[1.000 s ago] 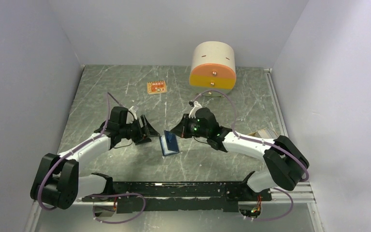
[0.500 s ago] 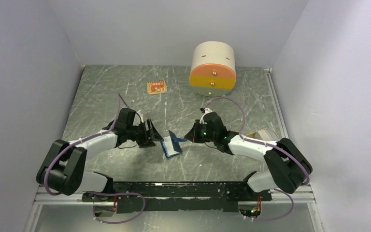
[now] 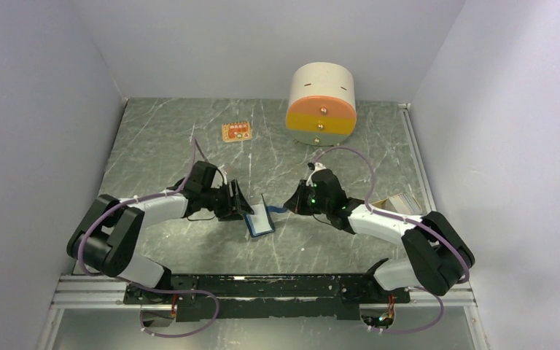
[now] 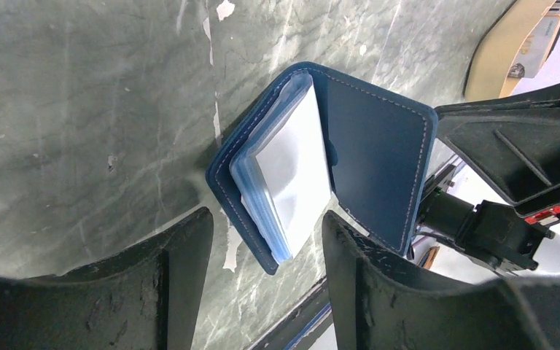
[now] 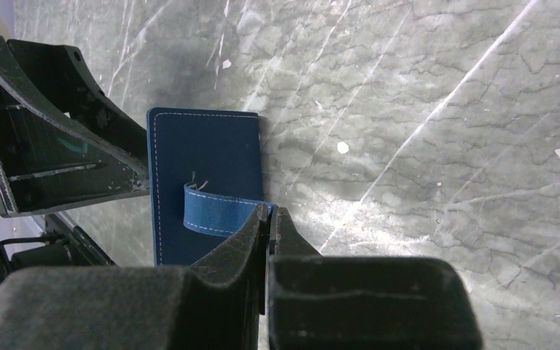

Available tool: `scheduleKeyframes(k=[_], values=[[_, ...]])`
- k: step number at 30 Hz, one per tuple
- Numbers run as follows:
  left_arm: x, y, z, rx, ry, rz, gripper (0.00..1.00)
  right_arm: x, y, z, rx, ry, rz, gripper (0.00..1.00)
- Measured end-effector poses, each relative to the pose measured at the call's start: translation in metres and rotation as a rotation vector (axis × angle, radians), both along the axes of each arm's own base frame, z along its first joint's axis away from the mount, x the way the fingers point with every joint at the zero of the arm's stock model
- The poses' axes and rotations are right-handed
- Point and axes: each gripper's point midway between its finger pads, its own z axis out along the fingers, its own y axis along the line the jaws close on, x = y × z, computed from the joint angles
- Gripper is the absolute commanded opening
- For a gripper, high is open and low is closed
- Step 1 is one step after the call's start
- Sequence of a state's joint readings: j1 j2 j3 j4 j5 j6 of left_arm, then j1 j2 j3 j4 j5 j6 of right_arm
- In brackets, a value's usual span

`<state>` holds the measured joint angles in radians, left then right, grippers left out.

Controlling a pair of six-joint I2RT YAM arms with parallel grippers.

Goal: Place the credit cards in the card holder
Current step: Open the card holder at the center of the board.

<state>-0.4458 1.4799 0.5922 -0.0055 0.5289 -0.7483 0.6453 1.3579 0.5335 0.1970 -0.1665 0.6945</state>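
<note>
Navy leather now stands open: the card holder [image 3: 261, 218], at mid-table between the two arms, has its cover raised off the marbled table [image 3: 189, 146]. A second ago it was only partly open. The right gripper [image 5: 270, 215] is pinched tight on the holder's strap [image 5: 219, 214] and has drawn the flap up and towards itself. This has bared a stack of clear sleeves [image 4: 292, 175], which show pale in the left wrist view. The left gripper [image 4: 266, 219], fingers spread wide, has closed in from the other side and sits just beside the holder's open edge, apparently ready to steady it. What look like the credit cards [image 3: 397, 200] lie well apart at the table's right edge, partly hidden by the right arm, so no card seems loaded yet. With the case open, filling can likely begin. At the back stand the drawer unit [image 3: 321, 98] and an orange tag [image 3: 237, 132].
</note>
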Motion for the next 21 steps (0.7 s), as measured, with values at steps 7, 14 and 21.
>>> scheduleKeyframes(k=[7, 14, 21], values=[[0.000, -0.007, -0.001, -0.008, -0.017, -0.019, 0.53, 0.002, -0.007, -0.004, -0.014, 0.011, -0.018, 0.00], [0.005, -0.013, 0.001, -0.027, -0.048, -0.031, 0.50, 0.001, -0.012, -0.007, -0.026, 0.017, -0.027, 0.00], [0.006, -0.018, 0.003, -0.045, -0.065, -0.041, 0.50, 0.002, -0.020, -0.011, -0.050, 0.019, -0.043, 0.00]])
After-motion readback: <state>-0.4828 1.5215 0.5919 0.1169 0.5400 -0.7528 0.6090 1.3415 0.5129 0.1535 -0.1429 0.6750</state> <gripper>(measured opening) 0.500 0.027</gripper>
